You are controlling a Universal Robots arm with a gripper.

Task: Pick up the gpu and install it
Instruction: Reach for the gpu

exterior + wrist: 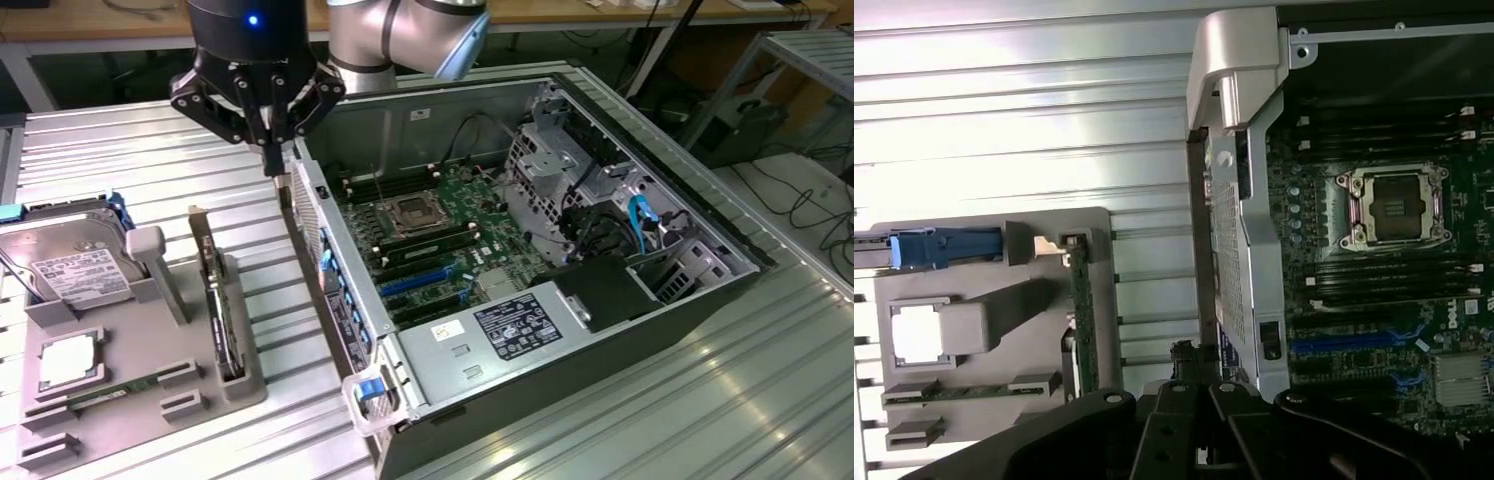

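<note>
The gpu (pixel 220 310) stands on edge in a slot along the grey parts holder's (pixel 247 385) edge nearest the open computer case (pixel 561 392), while farther back the gripper (pixel 276 170) hangs just outside the case's rear wall, fingers pressed together and empty

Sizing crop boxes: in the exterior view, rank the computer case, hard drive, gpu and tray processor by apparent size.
1. computer case
2. hard drive
3. gpu, seen edge-on, so long but thin; its place against the hard drive is unsure
4. processor, smallest
</note>
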